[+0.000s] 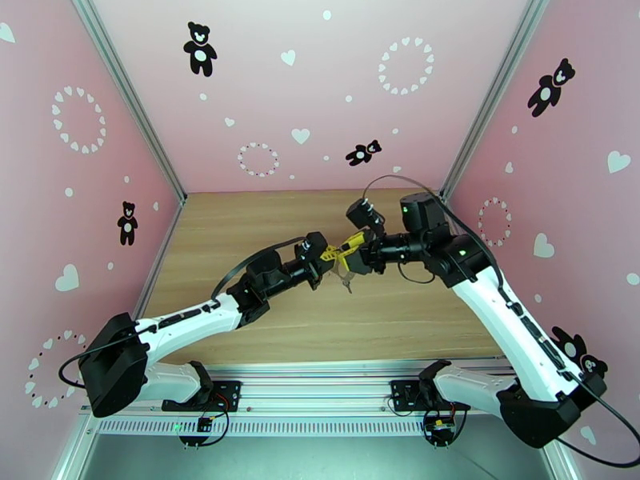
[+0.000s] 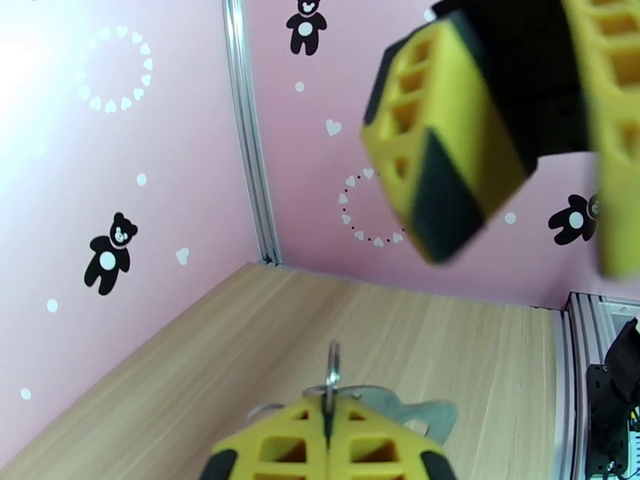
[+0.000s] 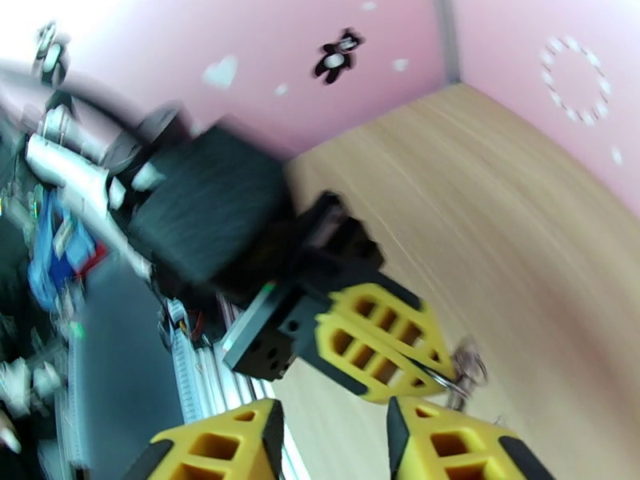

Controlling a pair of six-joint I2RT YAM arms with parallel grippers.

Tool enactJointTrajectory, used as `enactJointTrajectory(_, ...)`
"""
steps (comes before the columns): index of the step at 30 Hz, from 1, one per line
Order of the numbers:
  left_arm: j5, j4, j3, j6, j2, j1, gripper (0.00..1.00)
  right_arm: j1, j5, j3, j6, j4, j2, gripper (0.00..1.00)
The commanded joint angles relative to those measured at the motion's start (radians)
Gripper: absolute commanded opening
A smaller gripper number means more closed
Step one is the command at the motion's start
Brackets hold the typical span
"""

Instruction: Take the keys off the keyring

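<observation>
Keyring (image 2: 333,366) held upright, keys (image 1: 346,285) dangling below.

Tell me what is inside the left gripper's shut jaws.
A thin metal ring, the keyring, stands up edge-on from the left gripper, whose jaws are shut on it. The ring's lower part is covered by the yellow fingers; a flat silvery piece shows behind them.

Shiny silvery metal keyring (image 2: 333,368), matt yellow plastic left tool (image 2: 326,411), pale matt wood-grain table (image 2: 464,346), smooth metal frame (image 2: 248,138)
</observation>
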Motion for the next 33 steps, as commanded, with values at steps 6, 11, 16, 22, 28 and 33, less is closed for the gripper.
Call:
enactJointTrajectory(6,0.129,0.012,0.008,0.104,-0.029,0.001,0.0,-0.108,-0.155,-0.12,0.326,0.211,-0.023,0.6)
enactJointTrajectory(11,0.219,-0.011,0.014,0.085,-0.039,0.017,0.0,-0.107,-0.246,-0.224,0.419,0.363,-0.024,0.71)
enactJointTrajectory(16,0.259,-0.026,0.045,0.065,-0.037,0.035,0.0,-0.109,-0.28,-0.271,0.444,0.401,-0.035,0.81)
enactJointTrajectory(22,0.27,-0.062,0.069,0.074,-0.03,0.044,0.0,-0.107,-0.324,-0.328,0.486,0.415,-0.026,0.85)
enactJointTrajectory(28,0.258,-0.089,0.09,0.09,-0.026,0.048,0.0,-0.092,-0.334,-0.369,0.551,0.474,-0.046,0.86)
enactJointTrajectory(33,0.24,-0.107,0.091,0.107,-0.023,0.053,0.0,-0.092,-0.341,-0.377,0.557,0.452,-0.075,0.83)
